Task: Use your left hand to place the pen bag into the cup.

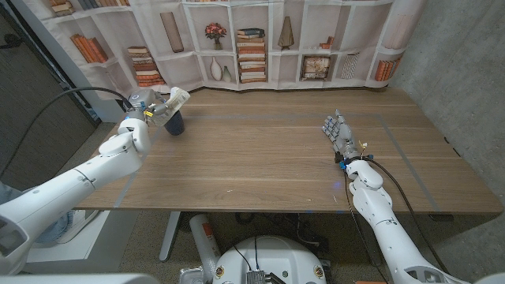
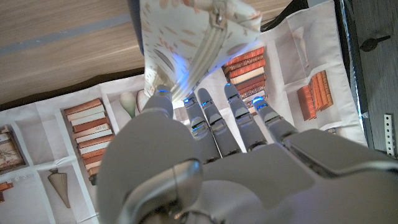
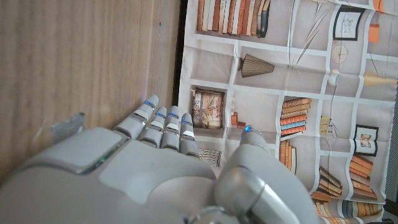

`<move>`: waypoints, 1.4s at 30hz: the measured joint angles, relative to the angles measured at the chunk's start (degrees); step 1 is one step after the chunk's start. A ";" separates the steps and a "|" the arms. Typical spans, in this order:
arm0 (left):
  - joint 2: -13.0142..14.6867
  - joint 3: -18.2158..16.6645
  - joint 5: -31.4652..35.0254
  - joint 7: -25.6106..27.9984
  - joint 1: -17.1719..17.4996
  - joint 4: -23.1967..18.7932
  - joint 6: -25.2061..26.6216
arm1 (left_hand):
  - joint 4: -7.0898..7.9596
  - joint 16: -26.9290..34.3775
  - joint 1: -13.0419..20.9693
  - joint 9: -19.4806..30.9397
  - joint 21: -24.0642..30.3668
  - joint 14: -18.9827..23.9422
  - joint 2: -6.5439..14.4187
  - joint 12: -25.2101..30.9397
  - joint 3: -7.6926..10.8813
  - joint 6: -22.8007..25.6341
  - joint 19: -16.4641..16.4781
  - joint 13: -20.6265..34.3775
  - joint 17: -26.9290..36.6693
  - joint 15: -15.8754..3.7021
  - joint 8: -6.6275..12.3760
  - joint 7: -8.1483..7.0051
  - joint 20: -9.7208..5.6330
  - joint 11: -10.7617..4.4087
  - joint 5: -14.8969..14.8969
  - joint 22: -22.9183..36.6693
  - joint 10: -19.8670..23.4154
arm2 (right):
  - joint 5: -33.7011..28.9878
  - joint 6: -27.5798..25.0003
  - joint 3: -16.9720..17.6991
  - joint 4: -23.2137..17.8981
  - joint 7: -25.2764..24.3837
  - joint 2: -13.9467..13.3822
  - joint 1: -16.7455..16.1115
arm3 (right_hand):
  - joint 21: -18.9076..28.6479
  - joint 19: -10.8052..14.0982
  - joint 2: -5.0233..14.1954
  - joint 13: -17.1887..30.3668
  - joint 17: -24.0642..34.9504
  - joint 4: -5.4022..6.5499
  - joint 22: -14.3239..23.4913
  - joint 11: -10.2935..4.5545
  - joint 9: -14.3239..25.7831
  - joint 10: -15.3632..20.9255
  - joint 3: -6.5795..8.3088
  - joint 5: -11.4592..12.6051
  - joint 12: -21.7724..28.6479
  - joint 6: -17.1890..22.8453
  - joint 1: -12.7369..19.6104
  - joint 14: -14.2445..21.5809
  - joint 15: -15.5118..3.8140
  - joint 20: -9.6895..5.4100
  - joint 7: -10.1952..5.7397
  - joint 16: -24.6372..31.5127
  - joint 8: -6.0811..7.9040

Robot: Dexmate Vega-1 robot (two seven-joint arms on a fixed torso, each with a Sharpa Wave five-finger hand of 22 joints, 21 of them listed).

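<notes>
Head view: the left hand (image 1: 152, 111) is at about ten o'clock on the table (image 1: 268, 150), near the far left corner, with its fingers closed on the bag (image 1: 175, 99). The bag is pale with a small reddish pattern and sticks up and to the right out of the hand. Its lower end is right at the mouth of the dark blue cup (image 1: 174, 124), which stands upright on the wood just beside the hand; whether the bag has entered the cup or only touches its rim cannot be told.

In the left wrist view the fingers (image 2: 214, 118) of the left hand (image 2: 205, 162) reach up to the bag (image 2: 186, 37), pinching it by its lower edge, and the bag's zip runs along its middle.

The right hand (image 1: 338, 131) is at about three o'clock, well apart from the cup, held well above the wood, fingers pointing toward the far edge. In the right wrist view the right hand (image 3: 168, 162) holds nothing, its fingers straight and close side by side, the thumb set apart.

A printed bookshelf backdrop (image 1: 260, 39) hangs behind the table at twelve o'clock.
</notes>
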 measured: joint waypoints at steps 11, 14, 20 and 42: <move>0.67 -1.61 -1.24 0.60 1.96 -1.50 0.38 | 1.11 0.00 -2.18 0.15 0.00 -1.66 -0.68 -0.31 -1.12 -3.40 -0.60 0.00 0.00 0.06 -1.54 -0.12 0.60 0.83 0.86 0.28 -3.11 | 0.04 -0.22 0.00 -0.06 0.35 -0.11 -0.06 | 0.00 0.00 0.00 0.00 0.00 0.00 0.00 0.00 0.00 0.00 0.00 0.00 0.00 0.00 0.00 0.00 0.00 0.00 0.00 0.00 0.00; 0.85 -2.03 -1.24 0.60 2.40 -1.89 0.38 | 1.37 0.00 -2.81 0.15 0.00 -2.16 -0.97 -0.32 -1.38 -4.37 -0.83 0.00 -0.01 0.14 -1.97 -0.15 0.83 0.84 1.08 0.28 -3.48 | 0.06 -0.27 0.00 -0.06 0.43 -0.11 -0.06 | 0.00 0.00 0.00 0.00 0.00 0.00 0.00 0.00 0.00 0.00 0.00 0.00 0.00 0.00 0.00 0.00 0.00 0.00 0.00 0.00 0.00; 1.00 -3.20 -2.09 1.13 3.45 -2.66 0.64 | 2.04 0.00 -3.74 0.15 0.00 -2.75 -1.30 -0.32 -2.05 -5.86 -1.35 0.28 -0.01 0.16 -2.81 0.33 0.92 1.68 1.49 0.28 -4.92 | 0.11 -0.34 0.09 -0.51 0.54 -0.26 -0.33 | 0.00 0.00 0.00 0.00 0.00 0.00 0.00 0.00 0.00 -0.01 0.00 0.00 0.00 0.00 0.00 0.00 0.00 0.00 0.00 0.00 0.00; 0.82 -9.14 -8.28 3.55 7.08 -4.37 -2.86 | 3.17 0.00 -5.96 0.42 0.00 -3.37 -0.98 0.00 -2.68 -6.55 -1.73 0.27 -0.01 0.10 -2.85 0.42 1.31 1.97 1.93 0.27 -5.39 | 0.20 -0.12 0.08 -1.62 0.52 -0.37 -0.70 | -0.22 0.00 0.00 0.00 0.00 0.00 0.00 -0.01 0.00 -0.01 0.00 0.00 0.00 0.00 0.00 0.00 0.00 0.00 0.00 0.00 0.00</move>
